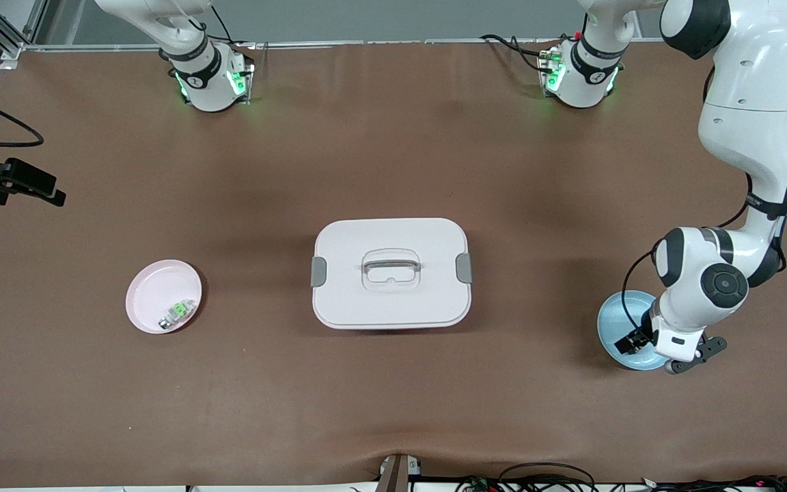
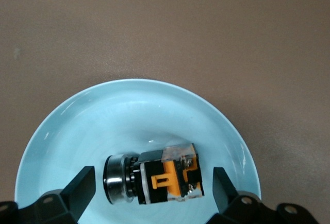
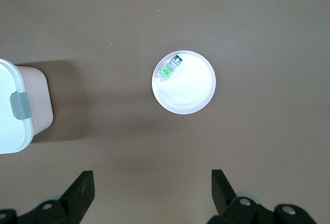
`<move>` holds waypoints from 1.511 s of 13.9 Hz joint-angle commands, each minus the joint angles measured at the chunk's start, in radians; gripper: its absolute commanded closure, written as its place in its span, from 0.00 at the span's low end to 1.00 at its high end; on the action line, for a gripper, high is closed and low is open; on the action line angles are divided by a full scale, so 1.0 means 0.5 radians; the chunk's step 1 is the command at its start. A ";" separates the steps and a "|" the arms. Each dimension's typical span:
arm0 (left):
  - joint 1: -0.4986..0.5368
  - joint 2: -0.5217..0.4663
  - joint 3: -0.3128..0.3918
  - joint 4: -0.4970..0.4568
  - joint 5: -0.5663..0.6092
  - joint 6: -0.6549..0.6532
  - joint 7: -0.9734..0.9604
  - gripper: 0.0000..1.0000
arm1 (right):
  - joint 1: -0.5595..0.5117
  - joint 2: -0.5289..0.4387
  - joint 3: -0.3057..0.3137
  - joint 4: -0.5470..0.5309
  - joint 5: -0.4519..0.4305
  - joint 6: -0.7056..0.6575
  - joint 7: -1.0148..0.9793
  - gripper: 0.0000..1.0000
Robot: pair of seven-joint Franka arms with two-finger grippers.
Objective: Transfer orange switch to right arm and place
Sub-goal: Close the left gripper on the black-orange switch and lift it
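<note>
Left gripper [image 2: 149,190]: black 2-finger, spread wide, low over round pale-blue dish [image 1: 615,313] at left arm's end of table, fingers [image 2: 80,189] either side of, not touching, tiny black blocky orange switch [image 2: 154,180] with silvery end, lying on its side in that dish. Right gripper [image 3: 149,190]: fingers parted, empty, high above bare brown tabletop [image 3: 258,23], waiting, overlooking round pink dish [image 3: 193,92] carrying small clear-and-silver part with green centre [image 3: 170,67]. Between the 2 dishes: white rectangular lidded box with grey clips [image 1: 391,273].

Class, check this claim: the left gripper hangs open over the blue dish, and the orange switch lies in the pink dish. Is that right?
No. The orange switch lies in the blue dish, between the open fingers of the left gripper, as the left wrist view shows. The rest stands.
</note>
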 commanded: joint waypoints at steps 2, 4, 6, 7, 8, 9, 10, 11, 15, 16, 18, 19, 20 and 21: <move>0.015 0.037 0.008 0.029 0.028 0.036 -0.053 0.00 | -0.009 -0.033 0.009 -0.019 0.011 0.013 0.007 0.00; 0.025 0.058 0.005 0.032 0.028 0.042 -0.053 0.00 | -0.015 -0.033 0.009 -0.019 0.011 0.016 0.007 0.00; 0.034 0.061 0.005 0.032 0.028 0.052 -0.053 0.00 | -0.018 -0.033 0.006 -0.019 0.011 0.016 0.007 0.00; 0.034 0.068 0.005 0.032 0.028 0.052 -0.053 0.00 | -0.015 -0.033 0.006 -0.019 0.008 0.016 0.007 0.00; 0.037 0.071 0.005 0.032 0.028 0.052 -0.053 0.00 | -0.018 -0.033 0.006 -0.019 0.011 0.016 0.007 0.00; 0.034 0.071 0.005 0.032 0.028 0.052 -0.053 0.00 | -0.018 -0.033 0.006 -0.019 0.011 0.016 0.007 0.00; 0.034 0.071 0.005 0.029 0.028 0.052 -0.053 0.00 | -0.015 -0.033 0.006 -0.019 0.011 0.016 0.007 0.00; 0.037 0.068 0.008 0.029 0.028 0.052 -0.050 0.00 | -0.015 -0.033 0.006 -0.019 0.014 0.016 0.007 0.00; 0.034 0.037 0.005 0.048 0.028 0.042 -0.050 0.86 | -0.012 -0.033 0.006 -0.019 0.014 0.029 0.007 0.00; 0.034 0.010 0.005 0.048 0.025 0.030 -0.050 1.00 | -0.012 -0.033 0.006 -0.019 0.011 0.029 0.007 0.00; 0.034 -0.027 -0.004 0.042 0.022 0.012 -0.053 1.00 | -0.015 -0.033 0.006 -0.019 0.011 0.029 0.007 0.00; 0.031 -0.055 -0.014 0.045 0.019 -0.043 -0.053 1.00 | -0.018 -0.033 0.006 -0.019 0.011 0.029 0.007 0.00; 0.025 -0.095 -0.023 0.045 0.015 -0.101 -0.065 1.00 | -0.021 -0.030 0.006 -0.019 0.011 0.029 0.007 0.00; 0.021 -0.131 -0.056 0.045 0.015 -0.153 -0.111 1.00 | -0.021 -0.030 0.006 -0.019 0.011 0.029 0.007 0.00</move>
